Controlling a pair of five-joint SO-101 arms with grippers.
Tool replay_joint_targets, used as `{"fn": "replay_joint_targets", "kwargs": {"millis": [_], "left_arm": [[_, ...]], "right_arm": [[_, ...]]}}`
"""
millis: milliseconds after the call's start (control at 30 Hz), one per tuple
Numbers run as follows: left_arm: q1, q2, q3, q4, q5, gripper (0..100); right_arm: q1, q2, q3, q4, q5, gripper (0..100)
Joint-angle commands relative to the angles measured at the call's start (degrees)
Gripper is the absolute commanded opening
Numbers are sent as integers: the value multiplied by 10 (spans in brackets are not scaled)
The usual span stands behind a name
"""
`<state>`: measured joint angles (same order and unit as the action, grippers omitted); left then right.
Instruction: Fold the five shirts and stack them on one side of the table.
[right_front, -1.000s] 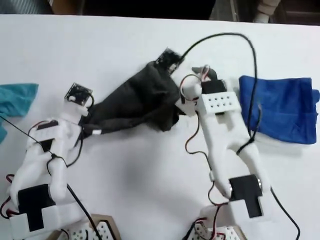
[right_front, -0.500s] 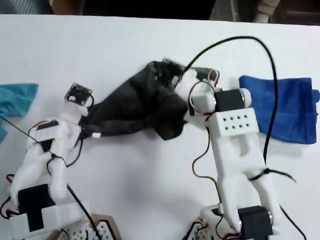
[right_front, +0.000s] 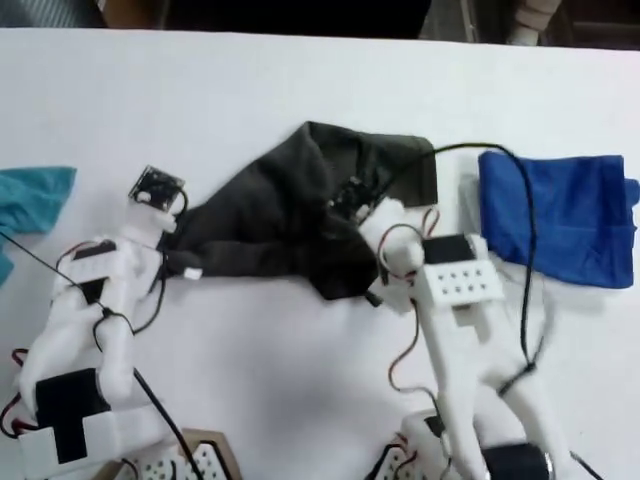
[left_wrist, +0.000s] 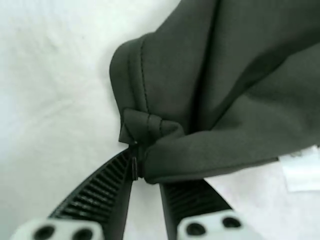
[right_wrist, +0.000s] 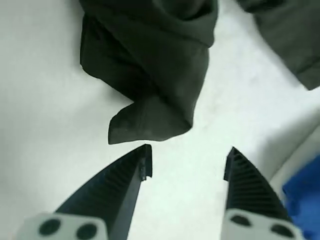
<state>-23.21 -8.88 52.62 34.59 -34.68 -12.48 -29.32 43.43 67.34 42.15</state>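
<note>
White table spread wide, and across its middle lies the black shirt, crumpled, strung from the left arm over toward the right one. Its far edge sits near the blue shirt but apart from it. That blue one lies folded flat on the right side, a black cable looping over its near edge, its outer side running to the frame's edge. Over at the left edge, a teal shirt, only a piece of it in shot.

Now the left gripper: clamped on a bunched hem of the black shirt, fabric swallowing the fingertips, a white label just beside. The right gripper: jaws wide apart, nothing between them, hanging over bare table just short of a curled corner of the black cloth. From above, its fingers are tucked under the wrist and hard to pick out.
</note>
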Motion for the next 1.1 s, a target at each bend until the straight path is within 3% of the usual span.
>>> {"fn": "replay_joint_targets", "kwargs": {"millis": [0,200,400,633,867,1067], "left_arm": [[1,-25,0,-9,7,25],[1,-25,0,-10,7,25],[1,-25,0,-10,7,25],[1,-25,0,-10,7,25],[1,-25,0,-10,7,25],[1,-25,0,-10,7,25]], "right_arm": [[0,-106,-27,22,-6,244],[-57,-110,76,28,-5,226],[-17,-94,138,-95,-4,226],[-10,58,109,-179,-5,226],[-2,188,1,-166,-34,230],[-20,222,-60,-51,-45,295]]}}
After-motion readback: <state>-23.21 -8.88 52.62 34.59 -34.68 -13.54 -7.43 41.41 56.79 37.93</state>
